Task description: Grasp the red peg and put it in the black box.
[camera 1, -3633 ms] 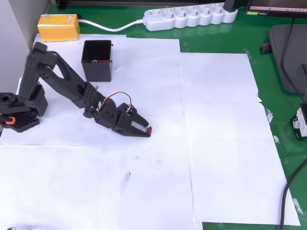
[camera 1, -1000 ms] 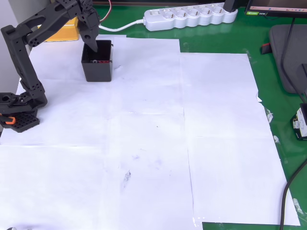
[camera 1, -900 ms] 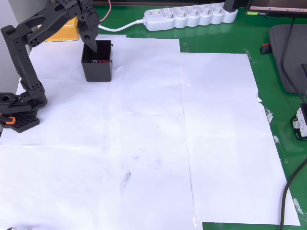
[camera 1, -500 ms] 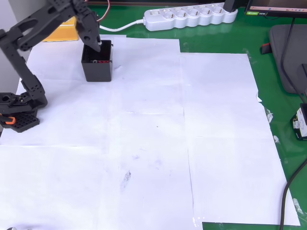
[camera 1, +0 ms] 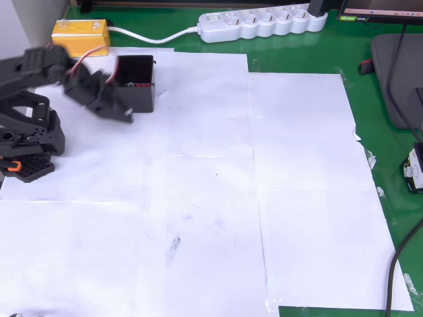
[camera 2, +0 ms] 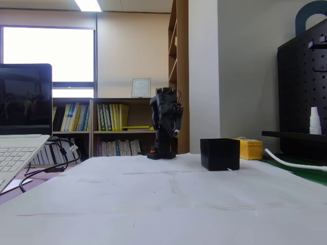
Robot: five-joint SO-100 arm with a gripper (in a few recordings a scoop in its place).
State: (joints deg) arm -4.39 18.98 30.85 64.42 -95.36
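Note:
The black box (camera 1: 137, 82) stands on the white paper at the back left, and also appears as a small black cube (camera 2: 219, 153) in the fixed view. A small red spot that looks like the red peg (camera 1: 138, 84) lies inside the box. My gripper (camera 1: 119, 111) is motion-blurred, hanging just left of and in front of the box and overlapping its left wall in the overhead view. In the fixed view the gripper (camera 2: 175, 130) points down, raised above the table and left of the box. Nothing shows between its fingers; the blur hides how the jaws stand.
A yellow block (camera 1: 80, 36) sits behind the box, with a white power strip (camera 1: 261, 23) along the back edge. The arm's base (camera 1: 26, 162) is at the left edge. White paper sheets (camera 1: 218, 198) cover the table; green mat (camera 1: 396, 218) lies at the right.
The gripper carried the red peg from the middle of the paper up over the box, dipped into it, and has now swung back out, down and to the left without the peg.

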